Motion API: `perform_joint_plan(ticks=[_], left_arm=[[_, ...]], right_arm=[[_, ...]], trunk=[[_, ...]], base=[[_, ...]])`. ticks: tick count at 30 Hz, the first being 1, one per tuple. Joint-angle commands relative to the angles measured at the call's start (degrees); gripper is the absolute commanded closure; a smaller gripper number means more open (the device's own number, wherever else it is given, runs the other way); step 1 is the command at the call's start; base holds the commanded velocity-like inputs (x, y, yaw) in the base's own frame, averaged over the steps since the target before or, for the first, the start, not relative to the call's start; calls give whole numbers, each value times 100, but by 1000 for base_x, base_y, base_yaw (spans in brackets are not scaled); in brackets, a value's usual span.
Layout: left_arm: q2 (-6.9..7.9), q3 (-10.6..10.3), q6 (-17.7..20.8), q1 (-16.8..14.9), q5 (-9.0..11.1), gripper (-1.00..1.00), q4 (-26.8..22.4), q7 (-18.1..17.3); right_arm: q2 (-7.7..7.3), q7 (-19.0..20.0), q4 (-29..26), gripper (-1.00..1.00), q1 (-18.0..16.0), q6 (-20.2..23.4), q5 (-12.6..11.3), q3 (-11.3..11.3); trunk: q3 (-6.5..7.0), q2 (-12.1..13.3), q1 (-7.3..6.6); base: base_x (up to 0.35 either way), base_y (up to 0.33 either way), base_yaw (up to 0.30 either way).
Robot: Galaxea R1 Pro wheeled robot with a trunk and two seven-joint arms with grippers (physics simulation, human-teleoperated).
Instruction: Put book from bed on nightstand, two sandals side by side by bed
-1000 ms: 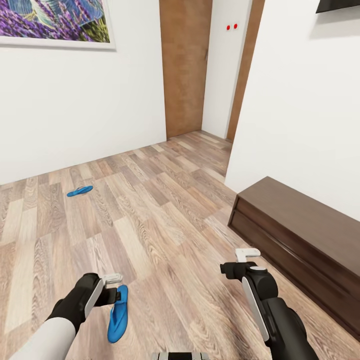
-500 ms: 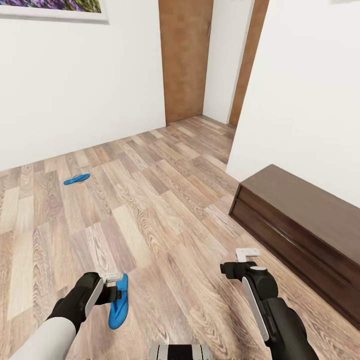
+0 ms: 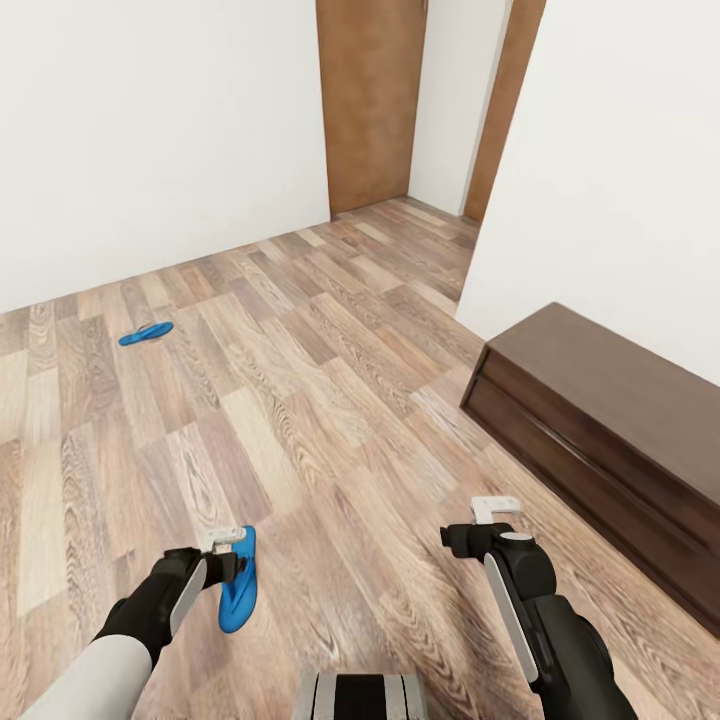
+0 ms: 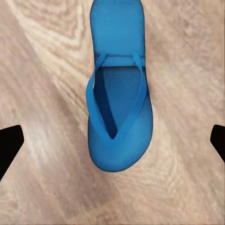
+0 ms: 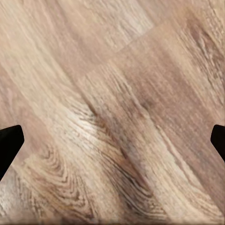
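One blue sandal (image 3: 146, 333) lies far off on the floor (image 3: 330, 400) by the white wall, the left gripper (image 3: 224, 541) hangs wide open over the second sandal (image 3: 239, 582), and the right gripper (image 3: 494, 509), also open, hovers near the cabinet (image 3: 610, 420).

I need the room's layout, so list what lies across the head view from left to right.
Far sandal → left gripper → near sandal → brown door → right gripper → low dark cabinet.
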Motion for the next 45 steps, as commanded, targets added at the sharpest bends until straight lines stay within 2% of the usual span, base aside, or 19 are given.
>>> perform_joint_plan(ticks=[1,4,18,29,38,45], left_arm=[[0,6,-53,0,27,-100,-5,10],[5,11,-171,3,25,-100,-1,-11],[6,12,-197,5,25,-100,-6,-5],[-10,-5,-200,7,19,-100,-13,1],[-11,-9,-193,7,16,-100,-30,7],[-11,-1,-187,7,18,-100,-60,-1]], right_arm=[[0,-25,-5,-100,-4,28,-1,7],[0,-25,-5,-100,-4,28,-1,7],[0,-25,0,-100,-4,28,-1,7],[0,-25,11,-100,-5,28,-1,8],[0,-25,7,-100,-2,28,7,7],[0,-25,4,-100,-3,28,8,7]], trunk=[[-36,-3,1],[-130,-7,9],[-568,-26,45],[-627,-26,45],[-629,-26,45],[-634,-26,45]], base=[[0,0,0],[0,0,0],[0,0,0],[8,0,0],[259,0,0],[19,0,0]])
